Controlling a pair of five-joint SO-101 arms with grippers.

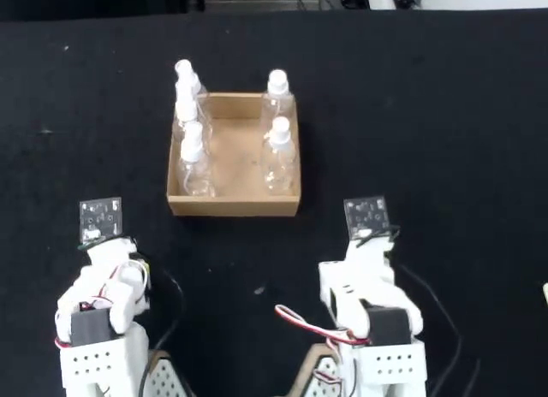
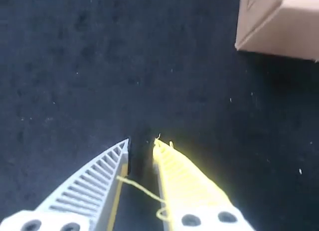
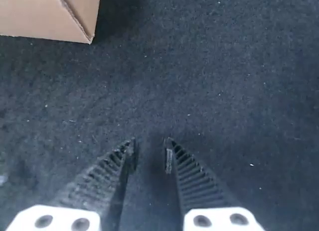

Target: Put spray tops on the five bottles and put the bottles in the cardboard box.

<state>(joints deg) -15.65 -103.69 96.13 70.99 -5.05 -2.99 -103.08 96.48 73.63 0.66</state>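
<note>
Here, from the high view, five bottles (image 1: pixel 195 170) upright inside the cardboard box (image 1: pixel 233 207), each capped with a white spray top (image 1: pixel 280 132). Ranged in two lines: three close together along the box's left wall, running back to the far left corner, and two along the right wall, one at the far right corner and one just nearer, with a bare strip of cardboard floor between the lines. Set open side up on the black table (image 1: pixel 445 115), a little left of centre, ahead of both arms and touching neither. Folded back at the near edge, the left arm (image 1: pixel 103 286) and the right arm (image 1: pixel 370 290), well apart from each other and from the box, each with a small dark board (image 1: pixel 100 217) at its front end. Seen from the left wrist, the left gripper (image 2: pixel 142 144) low over bare black cloth: a grey finger (image 2: pixel 94 181) and a yellow finger (image 2: pixel 184 181), tips parted by only a narrow slit, gripping nothing. Across that slit, nearer the base, a loose yellow thread (image 2: pixel 142 190). Farther ahead, well clear of the tips, one corner of the box. Seen from the right wrist, the right gripper (image 3: pixel 149 144) likewise low over the cloth, with two black ribbed fingers (image 3: pixel 99 176) a little apart at the tips and holding nothing. Beyond them, again well clear, another corner of the box.
</note>
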